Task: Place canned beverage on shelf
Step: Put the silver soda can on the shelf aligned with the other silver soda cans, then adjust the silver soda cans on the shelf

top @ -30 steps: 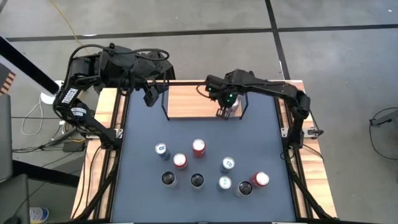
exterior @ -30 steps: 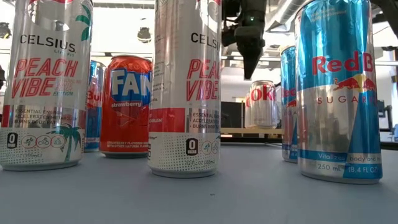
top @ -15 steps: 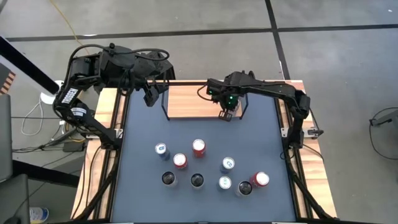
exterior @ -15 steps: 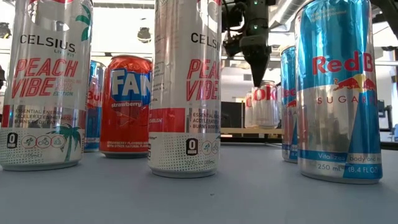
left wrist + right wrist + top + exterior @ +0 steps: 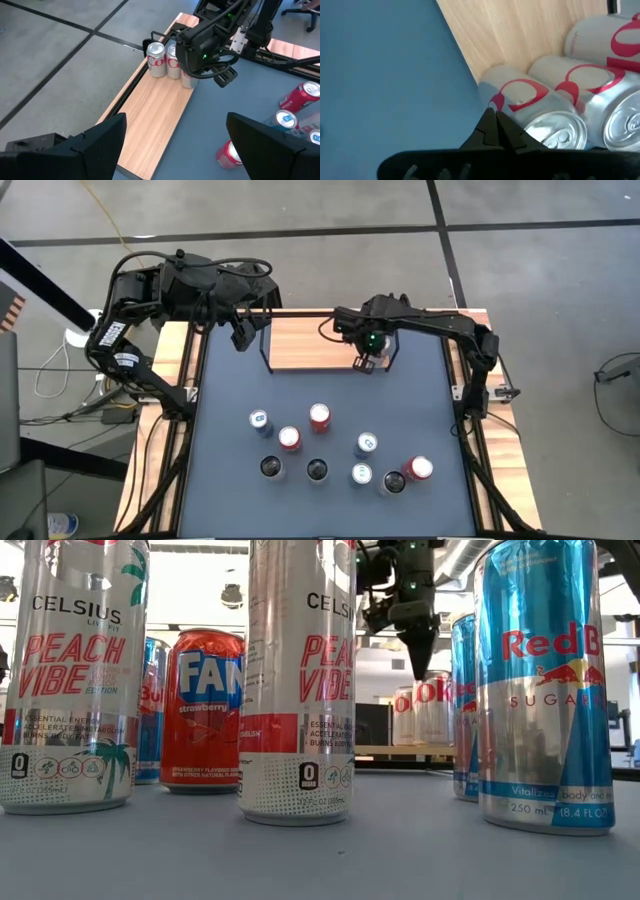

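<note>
Partly done, by the look of things. Three silver Coke cans (image 5: 170, 61) already standing in a tight row at one end of the shelf (image 5: 150, 125), close by its black wire frame; rest of the board bare. In the right wrist view, the nearest of them sitting right at the board's edge by the dark surface (image 5: 300, 390).

Right end effector (image 5: 366, 364) hovering just above that nearest can, fingers pressed together to a point, holding nothing. Left end effector (image 5: 241, 335) parked over the shelf's other end, fingers spread wide, also empty.

Still to shelve, judging from the high view: nine cans (image 5: 340, 455) clustered mid-surface, well apart from the shelf, none in a grip yet.

Readable in the low view: two tall white cans marked "CELSIUS" and "PEACH VIBE" (image 5: 297, 680), with small print underneath too fine to make out fully. Red Fanta can (image 5: 203, 710) showing "FAN" and "strawberry". Blue-and-silver Red Bull can (image 5: 540, 690) reading "Red B", "SUGAR", "250 ml" and "8.4 FL OZ". Red script fragment "oke" on the shelved cans behind.
</note>
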